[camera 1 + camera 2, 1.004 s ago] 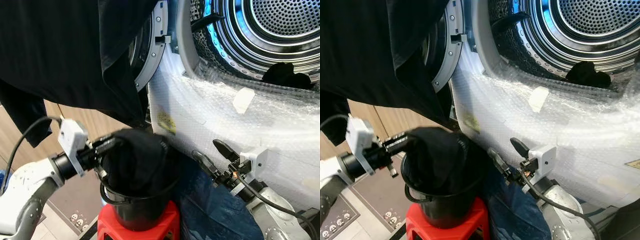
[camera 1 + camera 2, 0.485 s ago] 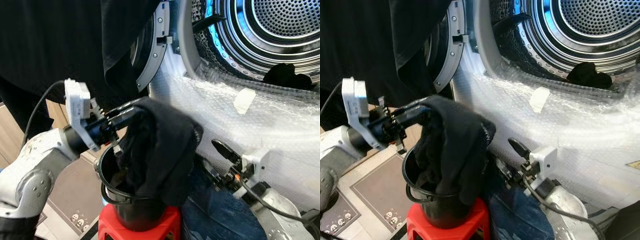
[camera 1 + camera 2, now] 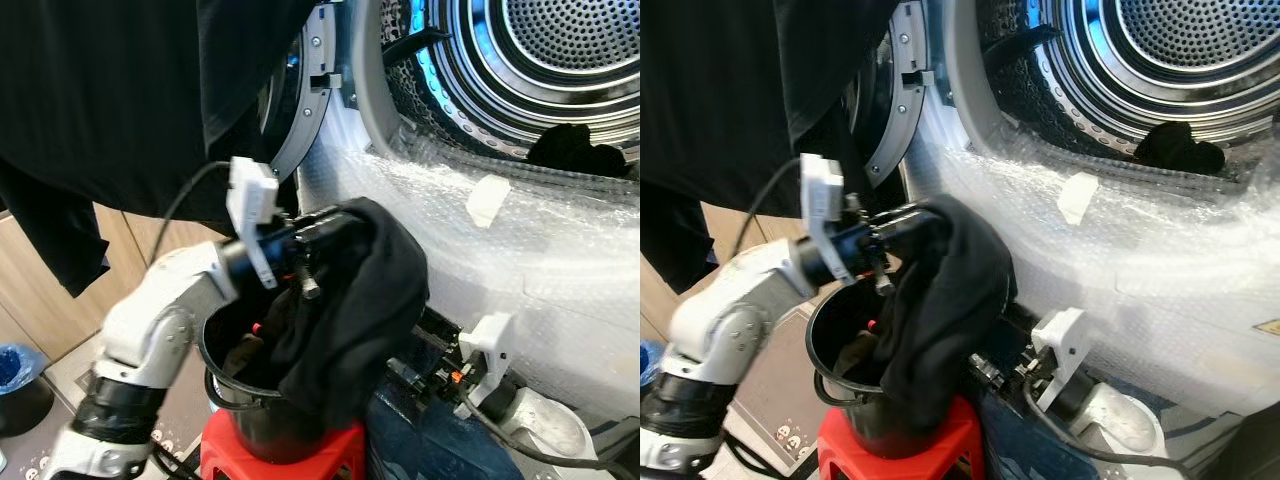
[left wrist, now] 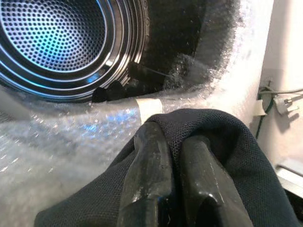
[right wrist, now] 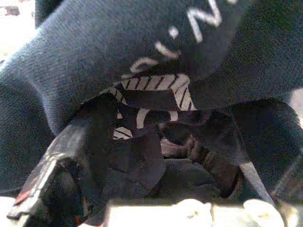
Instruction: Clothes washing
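The left gripper (image 3: 335,225) holds a black garment (image 3: 355,310) above a black bucket (image 3: 235,385), its two fingers (image 4: 147,165) pressed close together with the mesh-knit cloth pinched between and draped over them. The garment hangs from the fingertips down the bucket's near side, its lower end still at the rim, with more dark clothing inside the bucket. The bucket stands on a red stool (image 3: 290,462).

Just behind and above, the washing machine (image 3: 540,240) has its front wrapped in bubble wrap and its door (image 3: 300,110) swung open to the robot's left. The steel drum (image 3: 560,50) is lit blue, and a small black clothing item (image 3: 575,152) lies at the drum's lower lip. A large black cloth (image 3: 120,110) hangs across the upper left of the scene, in front of the door.

The right gripper (image 5: 156,156) sits low beside the stool, in the open just over dark blue fabric (image 3: 440,450); its wrist camera looks at folds of navy cloth with white print, and I cannot tell how far its fingers are apart
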{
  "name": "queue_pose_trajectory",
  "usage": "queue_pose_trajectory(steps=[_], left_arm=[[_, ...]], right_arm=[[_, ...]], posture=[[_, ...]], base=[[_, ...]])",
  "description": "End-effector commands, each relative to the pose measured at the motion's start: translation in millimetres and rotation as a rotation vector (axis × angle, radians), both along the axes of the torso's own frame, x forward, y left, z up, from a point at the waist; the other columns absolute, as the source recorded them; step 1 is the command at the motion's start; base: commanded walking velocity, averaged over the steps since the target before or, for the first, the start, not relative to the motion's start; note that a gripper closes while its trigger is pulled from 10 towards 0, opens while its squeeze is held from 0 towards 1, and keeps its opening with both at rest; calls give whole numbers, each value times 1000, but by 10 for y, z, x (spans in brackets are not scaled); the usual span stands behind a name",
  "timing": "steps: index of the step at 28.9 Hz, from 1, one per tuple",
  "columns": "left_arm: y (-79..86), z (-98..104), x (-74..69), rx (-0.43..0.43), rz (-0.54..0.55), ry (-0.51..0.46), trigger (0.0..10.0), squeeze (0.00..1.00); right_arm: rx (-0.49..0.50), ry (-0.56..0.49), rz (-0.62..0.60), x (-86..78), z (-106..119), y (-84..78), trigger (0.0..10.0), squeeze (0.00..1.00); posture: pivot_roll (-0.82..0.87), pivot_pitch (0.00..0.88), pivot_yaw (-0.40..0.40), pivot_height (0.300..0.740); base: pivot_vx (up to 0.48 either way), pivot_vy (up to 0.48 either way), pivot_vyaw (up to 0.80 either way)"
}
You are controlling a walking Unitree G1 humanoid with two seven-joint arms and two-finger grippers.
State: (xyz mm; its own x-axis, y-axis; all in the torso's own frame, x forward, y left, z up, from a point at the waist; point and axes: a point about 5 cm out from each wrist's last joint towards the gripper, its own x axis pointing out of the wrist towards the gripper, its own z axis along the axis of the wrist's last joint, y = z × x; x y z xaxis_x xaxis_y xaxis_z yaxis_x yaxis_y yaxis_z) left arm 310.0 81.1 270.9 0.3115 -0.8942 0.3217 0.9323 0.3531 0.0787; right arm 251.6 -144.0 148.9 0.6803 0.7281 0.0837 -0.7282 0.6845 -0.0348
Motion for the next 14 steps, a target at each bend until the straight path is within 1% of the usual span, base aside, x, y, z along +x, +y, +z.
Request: queue_pose_trajectory(steps=[1,2,4,6,7,8,11,12,14], left_arm=[[-104,106,52,-10,-1,-55,10000,0],[-151,115,76,-16,0,-51,10000,0],[-180,121,95,-21,-1,-49,10000,0],[-280,134,121,-24,-4,-56,10000,0],[-373,166,111,-38,-17,-60,10000,0],[-415,187,102,-47,-26,-70,10000,0],[-456,207,103,-59,-31,-72,10000,0],[-534,256,61,-90,-69,-70,10000,0],[-581,295,24,-116,-98,-68,10000,0]], right_arm=[[-22,-67,-26,25,104,86,10000,0],[-23,-74,-46,37,121,99,10000,0],[-22,-77,-60,45,132,112,10000,0],[-39,-60,-127,102,141,119,10000,0],[-37,-36,-182,160,153,116,10000,0],[-28,-32,-217,186,166,111,10000,0],[-17,-9,-236,211,159,116,10000,0],[-28,14,-290,261,117,98,10000,0],[-36,24,-326,291,89,81,10000,0]], posture=[[-109,0,84,740],[-109,0,84,740],[-110,0,89,740],[-115,0,95,740],[-116,0,99,740],[-116,0,99,740],[-115,0,102,740],[-111,0,104,740],[-111,0,104,740]], base=[[0,0,0],[0,0,0],[0,0,0],[0,0,0],[0,0,0],[0,0,0],[0,0,0],[0,0,0],[0,0,0]])
